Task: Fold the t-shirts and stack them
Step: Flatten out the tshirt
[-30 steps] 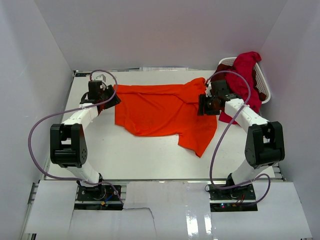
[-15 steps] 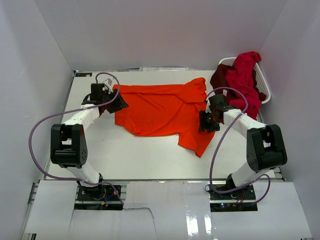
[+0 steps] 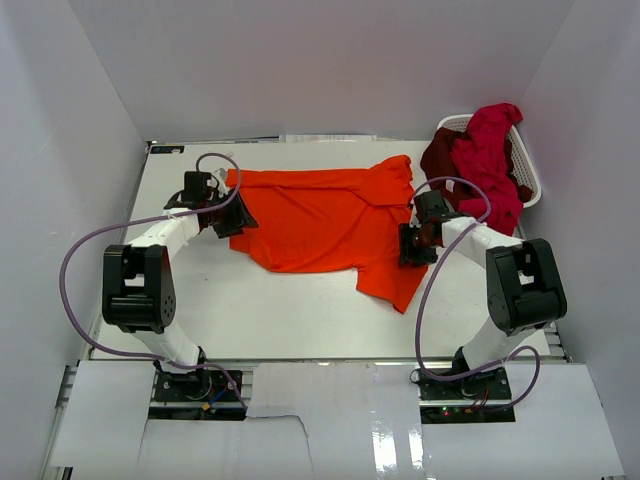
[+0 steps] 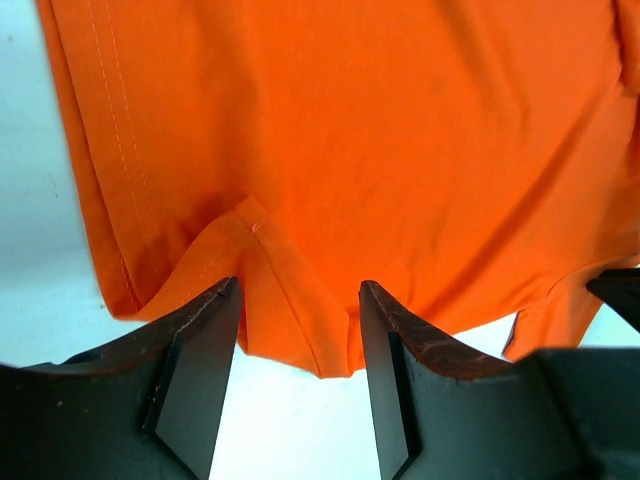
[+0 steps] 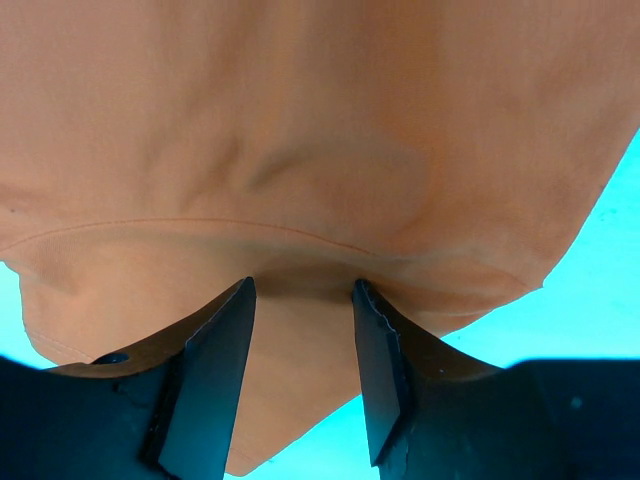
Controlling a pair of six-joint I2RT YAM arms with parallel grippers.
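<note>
Orange t-shirt (image 3: 320, 215) lies spread on the white table (image 3: 250, 300), mid-to-far area, roughly flat. Its right side is bunched, and a flap hangs toward the near edge.

We have the left gripper (image 3: 232, 216) at the shirt's left edge, low over the table. In the left wrist view its fingers (image 4: 200, 370) are spread apart and a folded hem corner of orange cloth sits in the gap between them. We see no pinch: both pads stand off the fold and bare table shows below the hem.

We have the right gripper (image 3: 410, 244) at the shirt's right edge, just beside the bunched part. In the right wrist view its fingers (image 5: 215, 380) are also parted, straddling the cloth. A stitched hem line runs across just above the tips, and fabric fills the gap and drapes down between them. The jaws are released and not clamped on it.

The other two shirts are off to the far right, heaped in the white laundry basket (image 3: 531, 183). The crimson t-shirt (image 3: 490, 150) is on top and spills over the rim toward the table. The dark maroon t-shirt (image 3: 437, 155) is bunched at the basket's left side. Both are well apart from the left gripper and near the right arm.
</note>
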